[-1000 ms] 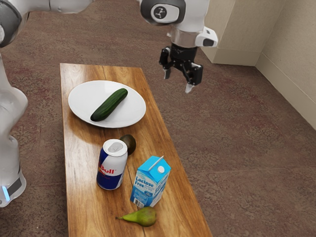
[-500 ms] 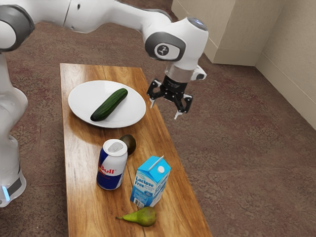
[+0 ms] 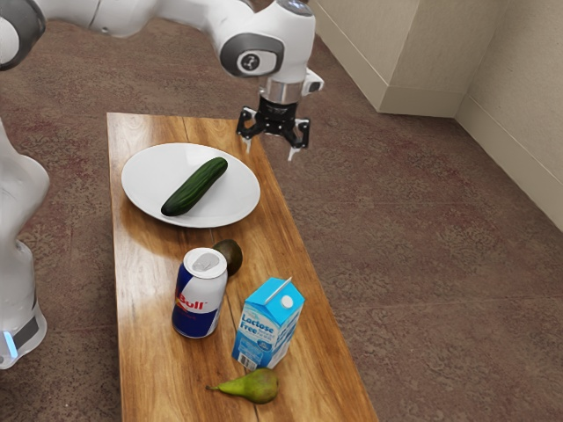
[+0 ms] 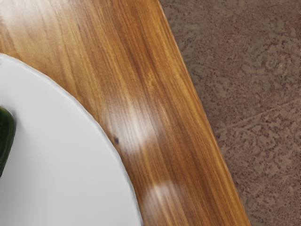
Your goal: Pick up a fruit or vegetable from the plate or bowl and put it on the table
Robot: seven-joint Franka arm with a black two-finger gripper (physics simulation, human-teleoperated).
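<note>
My gripper (image 3: 270, 154) hangs open in the air, above and just beyond the table's long edge on the exterior view's right, with nothing between its fingers. A dark green cucumber (image 3: 195, 186) lies across the white plate (image 3: 145, 179) on the wooden table (image 3: 299, 290). In the wrist view one end of the cucumber (image 4: 5, 136) shows on the plate (image 4: 66, 155), beside bare wood of the table (image 4: 141, 94). The gripper stands apart from both, higher than the plate.
A dark avocado (image 3: 230, 257) sits behind a Red Bull can (image 3: 199, 294). A blue and white milk carton (image 3: 268, 325) stands beside the can, and a green pear (image 3: 250, 386) lies in front of the carton. Floor (image 4: 254, 122) borders the table edge.
Over the last second my gripper has moved toward the exterior view's left, closer to the plate, dipping and then rising somewhat. Its fingers have stayed open. The things on the table have not moved.
</note>
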